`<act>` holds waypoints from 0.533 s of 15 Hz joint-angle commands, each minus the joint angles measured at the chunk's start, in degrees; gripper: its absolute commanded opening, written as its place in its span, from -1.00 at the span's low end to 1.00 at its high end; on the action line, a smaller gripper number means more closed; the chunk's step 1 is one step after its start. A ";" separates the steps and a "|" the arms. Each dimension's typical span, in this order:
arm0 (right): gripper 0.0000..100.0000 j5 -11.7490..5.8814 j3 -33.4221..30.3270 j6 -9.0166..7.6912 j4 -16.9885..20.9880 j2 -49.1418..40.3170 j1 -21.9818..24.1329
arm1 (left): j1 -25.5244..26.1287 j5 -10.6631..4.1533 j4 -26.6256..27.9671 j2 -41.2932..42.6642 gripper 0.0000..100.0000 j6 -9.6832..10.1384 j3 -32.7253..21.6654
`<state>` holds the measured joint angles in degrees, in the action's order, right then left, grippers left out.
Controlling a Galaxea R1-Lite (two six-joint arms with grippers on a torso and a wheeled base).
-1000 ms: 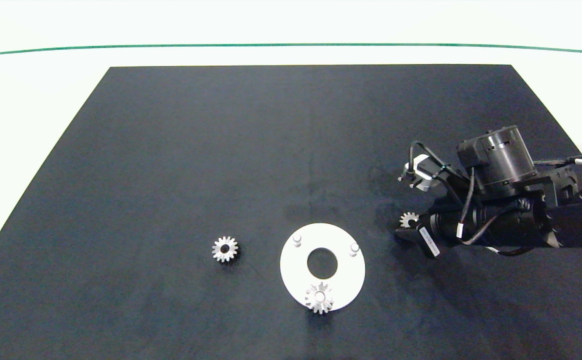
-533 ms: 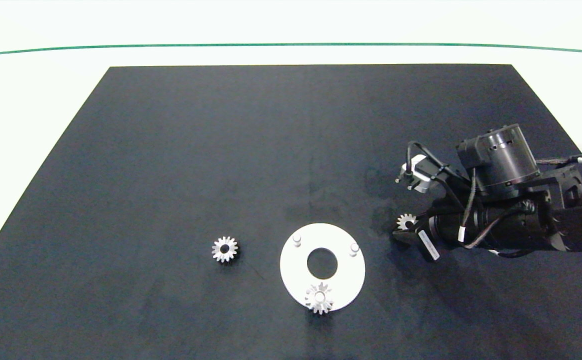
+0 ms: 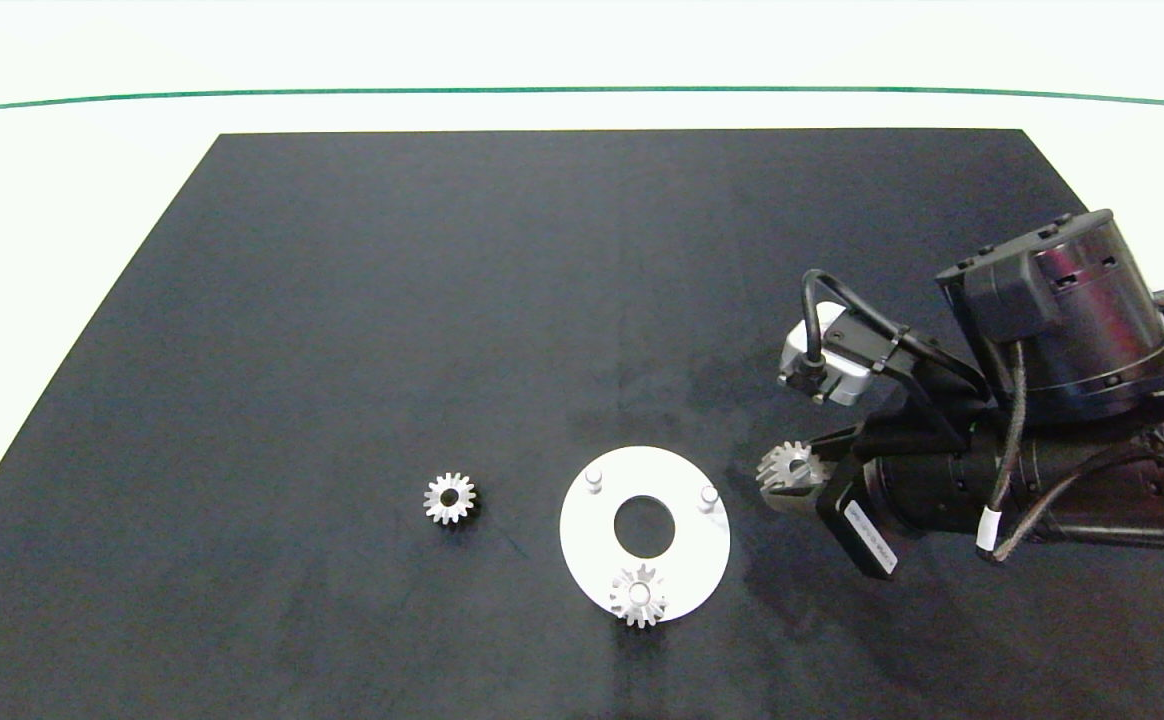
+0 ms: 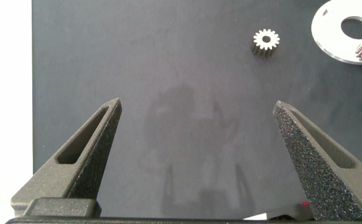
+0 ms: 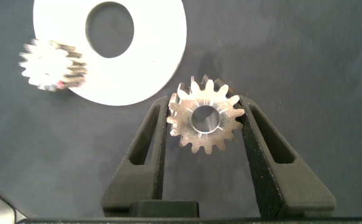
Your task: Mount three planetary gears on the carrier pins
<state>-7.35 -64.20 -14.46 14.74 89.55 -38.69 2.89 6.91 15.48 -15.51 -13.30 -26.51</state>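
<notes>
— Where's the right hand (image 5: 204,121)?

— Just beside the disc (image 3: 687,560), off its edge nearest the right arm, fingers clamped on a gear (image 3: 787,467) by its teeth.

— The other gears?

— One (image 3: 638,596) sits on a pin on the disc, off to one side of the hole as seen from that hand. Another (image 3: 450,498) lies loose on the desk (image 3: 442,300), past the disc, well away.

— Free pins (image 3: 594,480)?

— Two; one stands near the held gear.

— Left hand (image 4: 196,124)?

— Fingers spread apart above bare desk, holding nothing; the loose gear lies ahead of it.
</notes>
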 commanded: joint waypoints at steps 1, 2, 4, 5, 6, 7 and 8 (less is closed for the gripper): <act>-0.80 -1.26 -0.23 -0.22 0.03 -0.08 -2.26 | 0.01 0.03 0.07 -0.05 1.00 -0.06 -0.12; -0.80 -1.88 -0.23 -0.22 -0.06 0.71 -2.44 | 0.01 0.03 0.07 -0.05 1.00 -0.06 -0.12; -0.80 -1.97 -0.23 -0.22 -0.24 2.56 -2.79 | 0.01 0.03 0.07 -0.05 1.00 -0.06 -0.29; -0.80 -1.88 -0.58 -0.22 -0.24 3.26 -2.88 | 0.01 0.03 -0.01 -0.05 1.00 -0.06 -0.20; -0.80 -1.88 -0.84 -0.22 -0.32 3.96 -2.88 | 0.01 0.03 0.07 -0.05 1.00 -0.06 -0.29; -0.80 -1.88 -1.37 -0.22 -0.32 4.58 -2.97 | 0.01 0.12 0.07 -0.14 1.00 -0.06 -0.20; -0.80 -1.88 -1.99 -0.22 -0.32 5.02 -3.41 | 0.01 0.12 0.07 -0.23 1.00 -0.06 -0.29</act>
<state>-9.20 -65.71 -14.58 14.35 93.22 -41.79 2.89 6.97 15.43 -15.59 -13.28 -26.76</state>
